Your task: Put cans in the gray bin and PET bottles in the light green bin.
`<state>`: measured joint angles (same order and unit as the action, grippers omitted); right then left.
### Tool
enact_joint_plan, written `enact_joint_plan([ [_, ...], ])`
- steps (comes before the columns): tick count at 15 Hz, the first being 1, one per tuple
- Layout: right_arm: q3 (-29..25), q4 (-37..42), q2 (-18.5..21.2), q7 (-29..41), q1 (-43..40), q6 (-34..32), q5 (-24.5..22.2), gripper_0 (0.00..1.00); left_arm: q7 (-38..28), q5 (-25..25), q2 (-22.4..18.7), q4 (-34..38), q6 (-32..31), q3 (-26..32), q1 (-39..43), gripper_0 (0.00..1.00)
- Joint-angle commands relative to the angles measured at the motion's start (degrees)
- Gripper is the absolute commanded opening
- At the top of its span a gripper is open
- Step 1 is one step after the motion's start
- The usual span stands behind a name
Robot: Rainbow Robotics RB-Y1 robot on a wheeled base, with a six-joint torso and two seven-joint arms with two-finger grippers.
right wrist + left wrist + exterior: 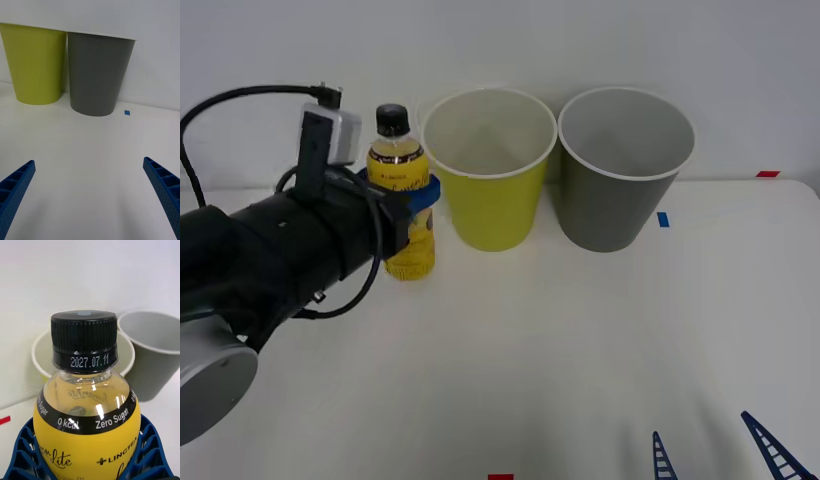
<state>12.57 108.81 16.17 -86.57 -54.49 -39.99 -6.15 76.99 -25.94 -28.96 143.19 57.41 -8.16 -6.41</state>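
Bottle: a small yellow plastic bottle (406,205) with a black screw cap (84,331) and a yellow label stands upright, held between the blue ribbed fingers (23,450) of the left gripper (402,197).
Grip: the fingers are closed around the bottle's upper body, below the clear shoulder; the cap and neck rise above them.
Bottle's base: it hangs well clear of the white table (530,340).
Beyond the gripper: a tall tapered yellow-green bin (487,170) with a white rim stands just beside the bottle, toward the robot's right.
Farther right: a tall tapered dark gray bin (620,170) with a pale rim, close beside the green one.
Right gripper (90,195): low over the table, well apart from the bottle, fingers spread wide and holding nothing, facing both bins.
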Motion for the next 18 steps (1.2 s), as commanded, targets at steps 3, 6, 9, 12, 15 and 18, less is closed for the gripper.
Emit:
enact_joint_plan([
  [3,0.0,0.0,0.0,0.0,0.0,0.0,0.0,1.0,-3.3,1.2,-1.4,0.2,7.4,2.0,-11.6,0.0],
  [6,0.0,0.0,0.0,0.0,0.0,0.0,0.0,1.0,-3.5,2.4,-0.8,-3.6,10.3,1.9,-19.5,0.0],
  [9,0.0,0.0,0.0,0.0,0.0,0.0,0.0,1.0,-2.6,0.7,0.0,-12.3,7.9,1.6,-27.3,0.0],
  [12,0.0,0.0,0.0,0.0,0.0,0.0,0.0,1.0,-1.9,2.4,1.4,-20.8,3.9,-2.2,-33.3,0.0],
  [15,0.0,0.0,0.0,0.0,0.0,0.0,0.0,1.0,-1.8,3.2,3.8,-31.2,-4.9,-5.8,-36.7,0.0],
  [18,0.0,0.0,0.0,0.0,0.0,0.0,0.0,1.0,-1.8,4.6,6.6,-39.6,-13.6,-9.2,-38.7,0.0],
])
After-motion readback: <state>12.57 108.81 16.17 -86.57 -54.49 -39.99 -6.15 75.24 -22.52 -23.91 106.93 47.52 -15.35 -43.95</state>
